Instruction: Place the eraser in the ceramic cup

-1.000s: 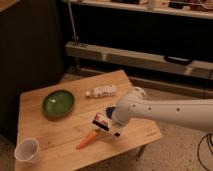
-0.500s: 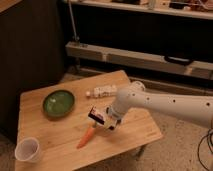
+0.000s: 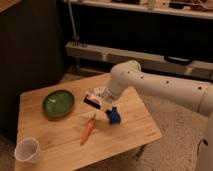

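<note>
Wooden counter (image 3: 127, 134), dim light. The end effector (image 3: 96, 99) has risen and drifted up-frame from where it was a second ago, when it sat low over the near-middle of the counter. It now hangs just right of the green bowl (image 3: 58, 103), above the boards rather than on them. Moving off has uncovered a chunky blue object (image 3: 114, 115), which lies beside the leafy end of the carrot (image 3: 88, 130); the carrot has shifted and turned. The eraser (image 3: 91, 102) came along: a dark block with a pale pinkish face, clamped at the tip of the end effector. The jaws are pressed together on it and touch nothing else that can be made out. The white arm (image 3: 150, 85) reaches in from the right, elbow high. The ceramic cup (image 3: 27, 150) stands upright at the near-left corner, well apart from the eraser, with the carrot lying roughly between them. Judgement: the pick-up is done and the carry is only starting. The drift so far is not toward the cup, so the remaining move is a long sweep down-left, over the carrot, ending above a small rim. Release needs good centring or the eraser may catch the lip.
</note>
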Action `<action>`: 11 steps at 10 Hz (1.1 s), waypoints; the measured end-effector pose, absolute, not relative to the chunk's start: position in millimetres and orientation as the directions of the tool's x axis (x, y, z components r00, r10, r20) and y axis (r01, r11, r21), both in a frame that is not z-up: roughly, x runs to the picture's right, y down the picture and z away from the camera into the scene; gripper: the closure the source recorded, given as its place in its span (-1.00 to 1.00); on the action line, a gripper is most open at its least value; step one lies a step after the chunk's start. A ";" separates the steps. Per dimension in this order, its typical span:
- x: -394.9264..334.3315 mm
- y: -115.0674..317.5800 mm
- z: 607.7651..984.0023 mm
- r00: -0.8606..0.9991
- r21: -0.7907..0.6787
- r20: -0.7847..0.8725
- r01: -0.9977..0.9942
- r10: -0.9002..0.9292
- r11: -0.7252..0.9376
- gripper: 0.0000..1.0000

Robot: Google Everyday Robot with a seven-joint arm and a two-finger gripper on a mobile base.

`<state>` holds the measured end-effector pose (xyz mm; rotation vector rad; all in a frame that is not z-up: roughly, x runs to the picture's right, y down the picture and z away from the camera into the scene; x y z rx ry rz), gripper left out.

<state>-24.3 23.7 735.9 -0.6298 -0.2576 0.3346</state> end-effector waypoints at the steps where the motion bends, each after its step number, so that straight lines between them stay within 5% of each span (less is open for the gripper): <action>1: -37.1 7.6 729.6 0.917 -0.611 0.156 -0.202 0.367 0.765 1.00; 5: -126.5 -19.0 718.6 0.867 -0.642 0.361 -0.035 0.342 0.766 1.00; 11: -210.4 50.8 688.5 0.640 -0.654 0.670 0.269 0.376 0.707 1.00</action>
